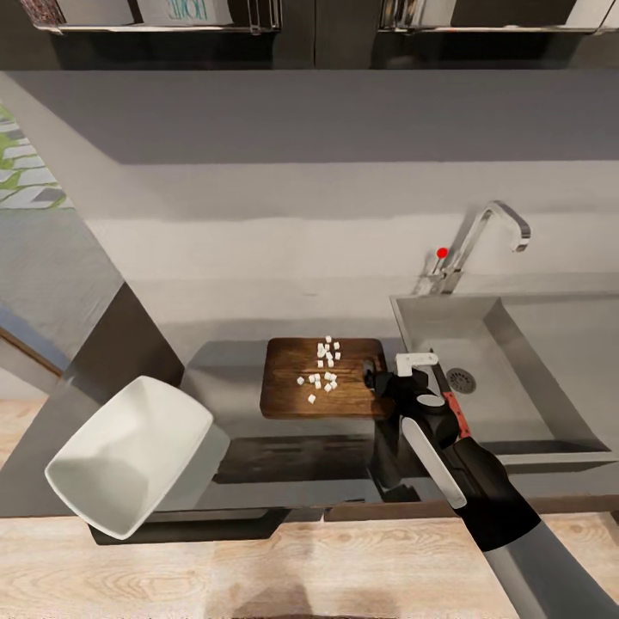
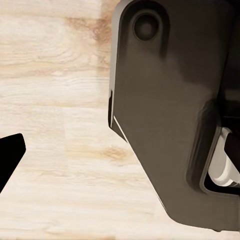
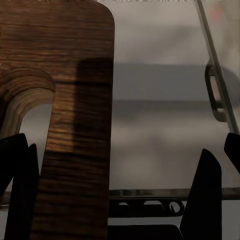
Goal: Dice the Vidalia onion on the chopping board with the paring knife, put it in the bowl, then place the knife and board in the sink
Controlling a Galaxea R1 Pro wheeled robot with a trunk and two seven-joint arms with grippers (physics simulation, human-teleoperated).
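Grey countertop (image 1: pixel 258 468) under head cam, sink (image 1: pixel 516 378) off to right. Chopping board (image 1: pixel 322 378) just beside sink, white diced onion (image 1: pixel 322 370) scattered on top. Bowl (image 1: pixel 129 456) tilted at counter's left edge, well apart from board. Right gripper (image 1: pixel 404 378) spread wide, board's slotted end (image 3: pixel 75 125) between fingers (image 3: pixel 202 200). Knife whereabouts unclear tbh. Left gripper: can't tell. Tip: clamp squarely on slot end, lift level so dice don't roll off.
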